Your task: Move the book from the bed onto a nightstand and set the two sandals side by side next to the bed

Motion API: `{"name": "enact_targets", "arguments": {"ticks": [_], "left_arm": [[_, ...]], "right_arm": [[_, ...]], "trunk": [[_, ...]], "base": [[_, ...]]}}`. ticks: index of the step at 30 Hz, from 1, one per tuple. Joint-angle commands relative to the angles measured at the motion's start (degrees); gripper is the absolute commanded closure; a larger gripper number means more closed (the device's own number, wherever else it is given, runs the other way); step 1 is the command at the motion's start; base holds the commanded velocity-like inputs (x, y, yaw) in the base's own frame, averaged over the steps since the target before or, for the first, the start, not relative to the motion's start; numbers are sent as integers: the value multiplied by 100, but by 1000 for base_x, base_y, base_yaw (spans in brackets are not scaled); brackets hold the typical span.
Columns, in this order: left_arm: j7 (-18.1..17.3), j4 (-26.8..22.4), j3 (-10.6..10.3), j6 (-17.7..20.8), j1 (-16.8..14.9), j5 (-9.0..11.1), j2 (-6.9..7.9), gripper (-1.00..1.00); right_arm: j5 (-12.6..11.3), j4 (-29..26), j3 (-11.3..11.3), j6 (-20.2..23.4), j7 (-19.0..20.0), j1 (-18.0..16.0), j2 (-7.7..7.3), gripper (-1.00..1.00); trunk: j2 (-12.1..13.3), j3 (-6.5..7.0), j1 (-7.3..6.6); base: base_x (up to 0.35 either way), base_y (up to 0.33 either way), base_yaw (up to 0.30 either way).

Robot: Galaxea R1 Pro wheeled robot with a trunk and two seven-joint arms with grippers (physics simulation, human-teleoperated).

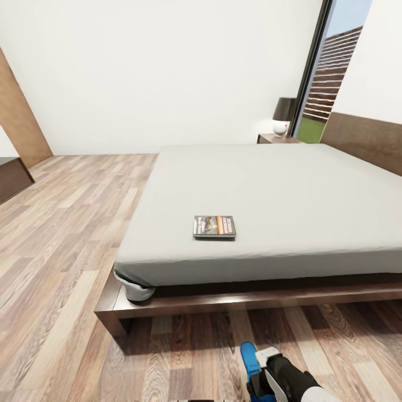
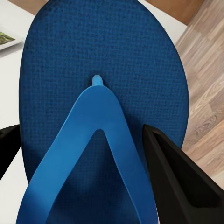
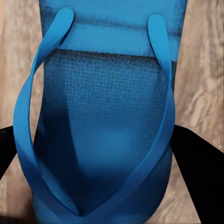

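Bedroom wood-plank floor runs alongside the low grey-mattress bed, small dark paperback book lying near its foot edge, while left gripper and right gripper each clamp a bright blue flip-flop sandal, so both should be lowered flat, parallel, just beside the frame.

Bedroom of a home: large low bed on wood-plank floor, nightstand with lamp, tall window, white walls.
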Motion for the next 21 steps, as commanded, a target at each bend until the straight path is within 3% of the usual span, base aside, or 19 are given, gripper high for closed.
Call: {"name": "enact_targets", "arguments": {"ticks": [1, 21], "left_arm": [[7, -4, 10, -11, -1, -2, -1, 100], [21, 3, 10, -11, 5, -2, 5, 100]], "right_arm": [[21, -14, 16, 22, 23, -10, -17, 100], [25, -201, 16, 9, 60, -205, -49, 100]], "trunk": [[-4, -28, 1], [-30, -471, 53]], "base": [[0, 0, 0], [0, 0, 0]]}}
